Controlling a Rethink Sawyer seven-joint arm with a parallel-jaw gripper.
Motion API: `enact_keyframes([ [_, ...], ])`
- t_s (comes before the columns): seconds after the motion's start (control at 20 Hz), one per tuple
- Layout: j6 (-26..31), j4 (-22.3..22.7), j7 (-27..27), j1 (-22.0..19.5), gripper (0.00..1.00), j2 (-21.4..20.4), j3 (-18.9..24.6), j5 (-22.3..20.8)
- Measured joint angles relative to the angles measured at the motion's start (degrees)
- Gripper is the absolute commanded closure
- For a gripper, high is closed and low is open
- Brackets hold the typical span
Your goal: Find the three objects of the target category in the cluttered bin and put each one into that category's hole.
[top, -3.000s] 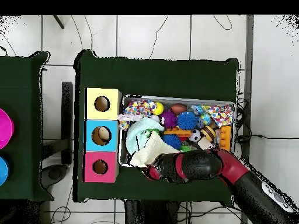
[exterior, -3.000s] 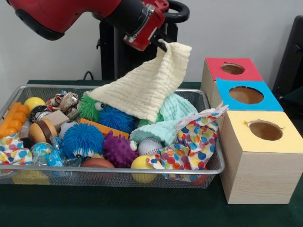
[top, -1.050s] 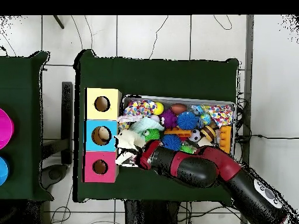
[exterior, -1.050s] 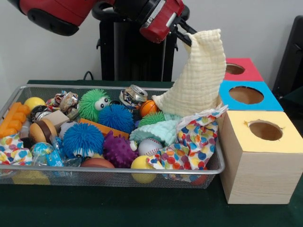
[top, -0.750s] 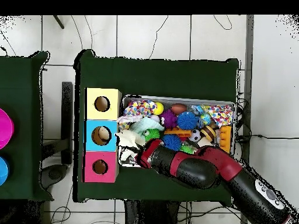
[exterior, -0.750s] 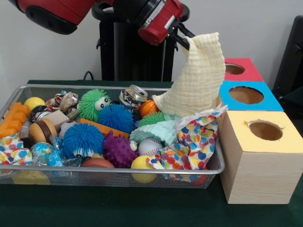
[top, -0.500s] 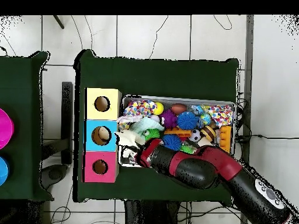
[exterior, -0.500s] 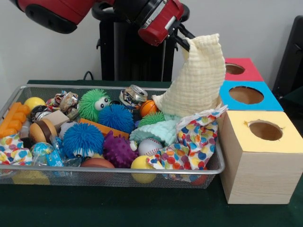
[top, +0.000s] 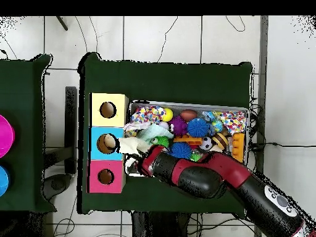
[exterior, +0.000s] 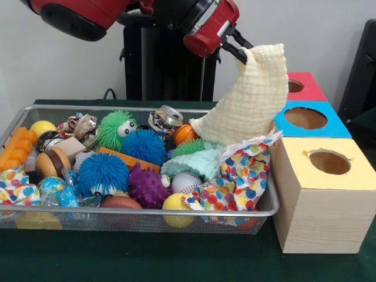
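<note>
— Cream cloth (exterior: 249, 97) first, from the front view: where is it?
— Hanging from the gripper (exterior: 242, 53), its top corner pinched between the black fingers (exterior: 234, 51), which are pressed together on the fabric. It drapes down at the right end of the wire bin (exterior: 267, 202), its lower edge resting on the mint cloth (exterior: 197, 163) and just above the polka-dot cloth (exterior: 244, 176).
— What's around it?
— Three wooden boxes beside the bin: the yellow box (exterior: 326, 197) nearest, then the blue box (exterior: 308, 120), then the red box (exterior: 304, 87), which the cloth partly hides. In the bin lie a green fuzzy ball with eyes (exterior: 115, 129), blue spiky balls (exterior: 103, 173), a purple spiky ball (exterior: 146, 186), a baseball (exterior: 186, 181) and a crushed can (exterior: 165, 118). I can read no writing.
— And the overhead view?
— The arm (top: 213, 179) crosses the bin's near corner. The cream cloth (top: 131, 145) hangs over the bin's end beside the blue box (top: 106, 144), touching the box's edge. The green table (top: 185, 80) carries everything.
</note>
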Motion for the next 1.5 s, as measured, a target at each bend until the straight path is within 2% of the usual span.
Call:
enact_keyframes([
  [0.15, -1.63, -0.01, 0.0, 1.47, 1.0, -1.2, -0.78, -0.83],
  [0.4, -5.28, -0.1, 0.04, 6.41, 1.0, -4.73, -4.05, -3.1],
  [0.5, -6.94, -0.41, 0.04, 10.11, 1.0, -7.12, -6.48, -4.3],
  [0.6, -7.46, -0.6, 0.04, 11.92, 1.0, -8.16, -7.63, -4.82],
  [0.65, -7.89, -1.05, 0.04, 15.12, 1.0, -9.82, -9.66, -5.65],
  [0.9, -7.89, -1.5, 0.04, 20.19, 1.0, -12.27, -13.32, -6.44],
  [1.2, -7.9, -1.52, 0.04, 18.66, 1.0, -11.11, -13.61, -6.17],
  [1.5, -7.9, -1.54, 0.04, 14.4, 1.0, -8.36, -13.54, -5.32],
])
